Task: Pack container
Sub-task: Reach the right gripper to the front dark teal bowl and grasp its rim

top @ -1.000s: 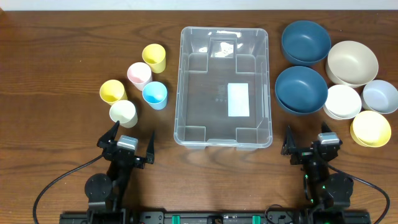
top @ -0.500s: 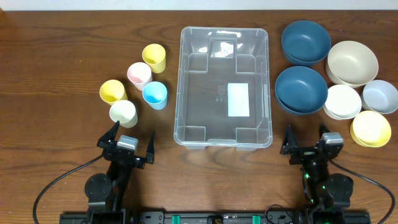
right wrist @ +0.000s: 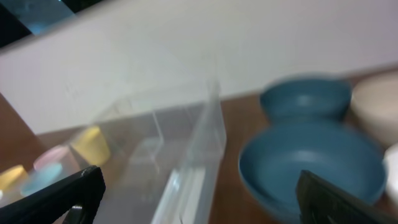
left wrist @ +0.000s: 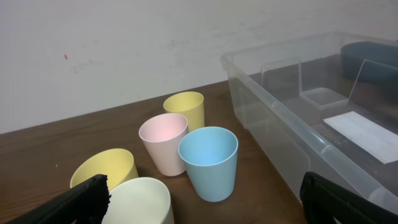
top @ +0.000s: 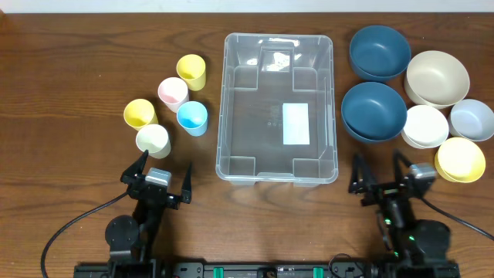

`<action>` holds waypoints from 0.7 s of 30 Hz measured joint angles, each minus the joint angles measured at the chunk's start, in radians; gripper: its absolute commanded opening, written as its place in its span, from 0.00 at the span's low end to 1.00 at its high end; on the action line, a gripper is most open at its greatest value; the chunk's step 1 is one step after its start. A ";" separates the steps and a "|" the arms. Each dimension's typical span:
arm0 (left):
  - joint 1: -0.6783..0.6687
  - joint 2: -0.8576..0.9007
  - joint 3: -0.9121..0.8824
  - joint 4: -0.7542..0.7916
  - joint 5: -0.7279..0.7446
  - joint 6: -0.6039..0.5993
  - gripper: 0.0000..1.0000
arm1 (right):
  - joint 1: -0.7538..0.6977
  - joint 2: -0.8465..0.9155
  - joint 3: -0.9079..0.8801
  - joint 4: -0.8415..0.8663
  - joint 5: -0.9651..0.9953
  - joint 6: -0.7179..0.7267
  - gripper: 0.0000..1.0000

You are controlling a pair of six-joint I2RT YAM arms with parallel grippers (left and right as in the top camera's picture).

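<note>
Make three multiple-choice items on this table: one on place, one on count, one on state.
1. The cups stand: A) inside the bin B) left of the bin C) right of the bin.
2. Dark blue bowls: A) one B) two C) four.
3. The bin is: A) empty B) half full C) lidded.
Answers: 1 B, all five cluster on its left; 2 B, both sit right of the bin; 3 A, only its white label shows through the open top.

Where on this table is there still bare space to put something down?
Bare table lies left of the cups, and in front of the container toward the near edge. The container itself holds nothing. Right of it the bowls sit packed together.
</note>
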 measured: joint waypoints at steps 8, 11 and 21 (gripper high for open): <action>0.000 0.000 0.000 0.000 0.000 0.001 0.98 | 0.000 0.379 0.582 -0.378 0.044 -0.102 0.99; 0.000 0.000 0.000 -0.001 0.000 0.003 0.98 | 0.000 0.569 0.766 -0.591 -0.032 -0.123 0.99; 0.000 0.000 0.000 -0.001 0.000 0.003 0.98 | -0.151 0.936 0.872 -0.775 0.026 0.138 0.99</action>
